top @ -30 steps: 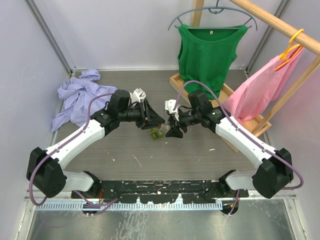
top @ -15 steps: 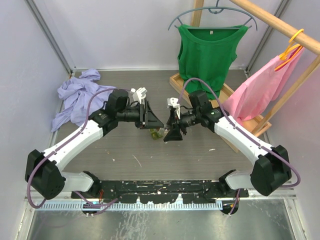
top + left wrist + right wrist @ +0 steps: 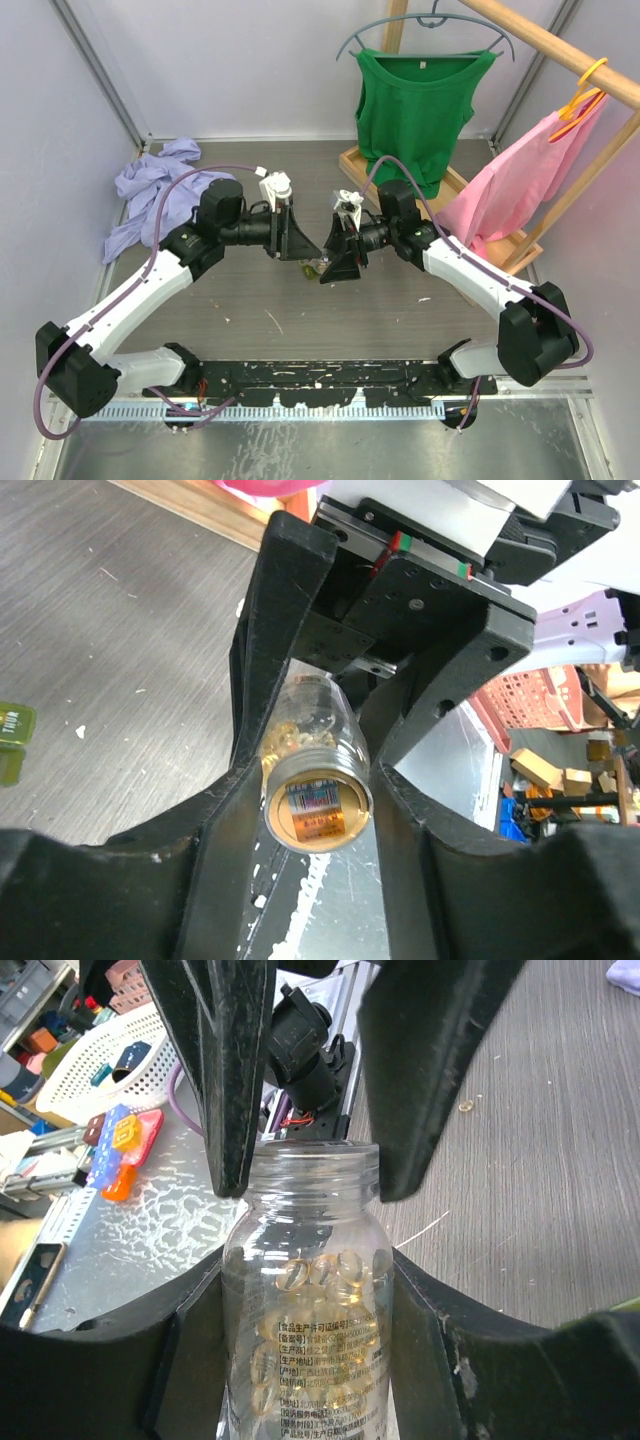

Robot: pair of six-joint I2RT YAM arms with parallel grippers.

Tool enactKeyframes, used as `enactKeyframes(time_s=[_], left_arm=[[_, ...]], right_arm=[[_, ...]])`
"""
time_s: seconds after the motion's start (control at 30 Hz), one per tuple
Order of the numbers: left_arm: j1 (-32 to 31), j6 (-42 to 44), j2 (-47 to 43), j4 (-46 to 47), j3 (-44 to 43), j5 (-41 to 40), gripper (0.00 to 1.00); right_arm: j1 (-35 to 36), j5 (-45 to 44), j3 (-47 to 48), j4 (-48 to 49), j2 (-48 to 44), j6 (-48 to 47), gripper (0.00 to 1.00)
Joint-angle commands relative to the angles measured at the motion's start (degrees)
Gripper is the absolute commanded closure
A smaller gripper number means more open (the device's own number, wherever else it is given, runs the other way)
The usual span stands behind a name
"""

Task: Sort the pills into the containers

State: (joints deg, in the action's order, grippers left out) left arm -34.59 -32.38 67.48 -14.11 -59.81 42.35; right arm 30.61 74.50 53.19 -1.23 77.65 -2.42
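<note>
A clear glass pill bottle (image 3: pixel 310 1340) with amber capsules inside has a clear cap on. My right gripper (image 3: pixel 308 1270) is shut on its body and holds it off the table, level, cap toward my left gripper. My left gripper (image 3: pixel 316 780) is opening around the bottle's capped end (image 3: pixel 316 805), a finger on each side. In the top view the two grippers meet tip to tip, left (image 3: pixel 305 245) and right (image 3: pixel 335 265). The olive green case (image 3: pixel 313 268) lies on the table just below them and shows at the left edge of the left wrist view (image 3: pixel 14 742). The clear case is out of view.
A lavender cloth (image 3: pixel 155 195) lies at the back left. A wooden rack (image 3: pixel 420 185) at the back right carries a green top (image 3: pixel 415 100) and a pink top (image 3: pixel 520 170). A small amber bit (image 3: pixel 466 1106) lies on the grey table.
My right gripper has moved left with the bottle and tilted it toward my left gripper. My left gripper has risen a little. The two grippers now meet at the bottle's neck.
</note>
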Motion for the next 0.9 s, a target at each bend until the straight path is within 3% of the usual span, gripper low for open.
enactKeyframes(time_s=[0.0, 0.27, 0.43, 0.57, 0.73, 0.87], left_arm=[[-1.05, -1.94, -1.53, 4.06, -0.55, -4.15, 0.46], [-0.25, -2.00, -5.44, 1.86, -0.99, -11.56, 0.22], [0.13, 0.41, -9.60, -1.75, 0.05, -16.63, 0.02], [0.14, -1.60, -16.77, 1.74, 5.52, -22.71, 0.02], [0.14, -18.29, -25.59, 11.40, 15.62, -31.83, 0.02], [-0.62, -28.89, -27.62, 8.86, 17.64, -38.61, 0.02]], right_arm=[[0.53, 2.12, 2.45, 3.79, -0.30, -2.32, 0.99], [0.50, 1.72, 2.56, 2.53, -0.21, -3.96, 0.99], [0.50, 1.12, 3.07, -0.02, -0.28, -6.81, 0.99], [0.50, -0.16, 3.58, -3.62, -0.24, -11.48, 0.99], [0.54, -7.35, 4.04, -8.30, -1.07, -17.73, 0.99], [0.37, -16.20, 4.19, -9.12, -1.95, -19.82, 0.99]])
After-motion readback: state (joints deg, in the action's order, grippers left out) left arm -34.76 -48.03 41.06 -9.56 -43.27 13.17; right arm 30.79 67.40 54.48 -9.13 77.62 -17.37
